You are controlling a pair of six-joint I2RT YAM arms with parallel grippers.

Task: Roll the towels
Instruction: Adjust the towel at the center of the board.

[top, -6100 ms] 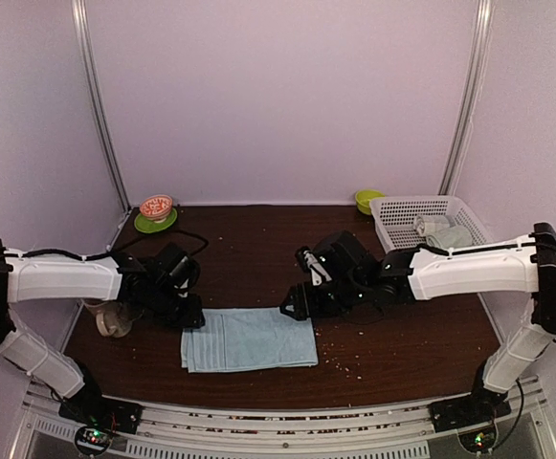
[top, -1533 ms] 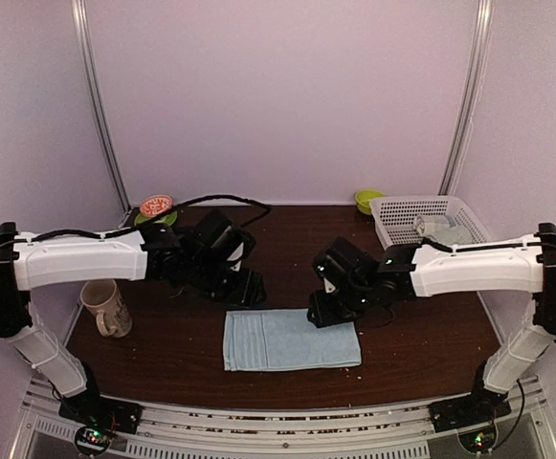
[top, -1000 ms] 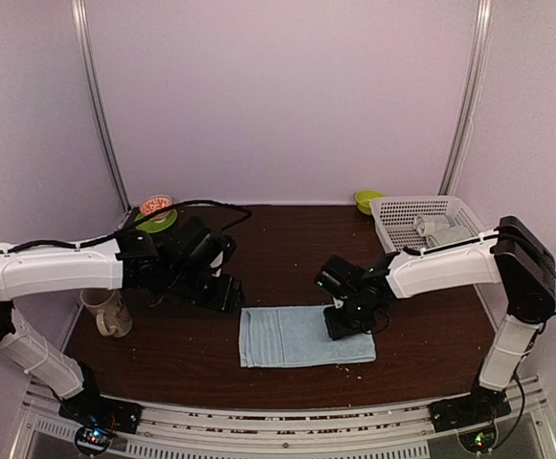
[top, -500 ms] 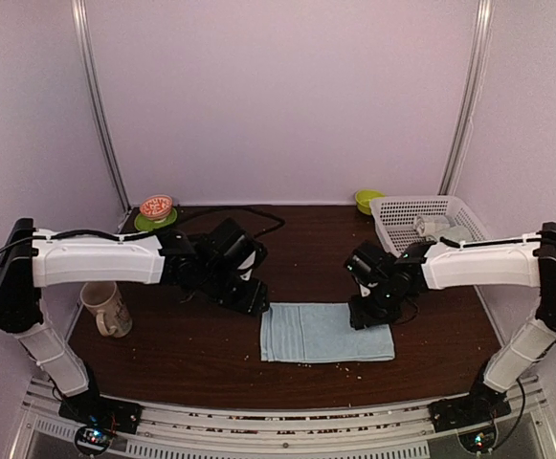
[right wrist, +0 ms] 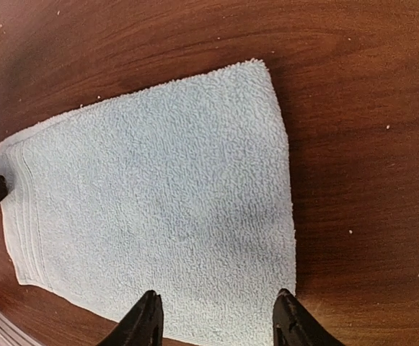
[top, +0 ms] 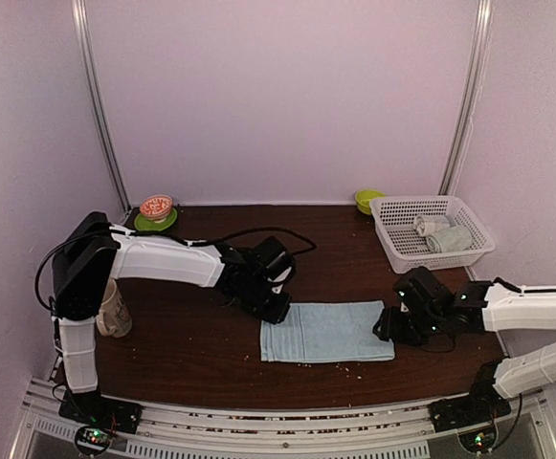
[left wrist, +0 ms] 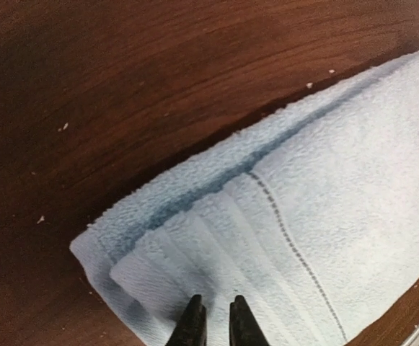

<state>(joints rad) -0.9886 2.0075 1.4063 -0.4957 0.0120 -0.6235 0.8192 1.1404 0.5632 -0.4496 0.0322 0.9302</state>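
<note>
A light blue towel lies flat and folded on the dark wooden table. My left gripper is at its far left corner. In the left wrist view the left gripper has its jaws almost together, pressed onto the layered short edge of the towel, with cloth in the narrow gap. My right gripper sits low at the towel's right end. In the right wrist view the right gripper is open, its fingers straddling the towel near that edge. A rolled pale green towel lies in the basket.
A white plastic basket stands at the back right, with a whitish roll beside the green one. A mug stands at the left behind my left arm. A red bowl on a green plate and a green bowl are along the back edge.
The towel has slid right across the table, then stopped. My left gripper followed to its left corner and closed its jaws. My right arm drew back to the towel's right end and stayed part open.
</note>
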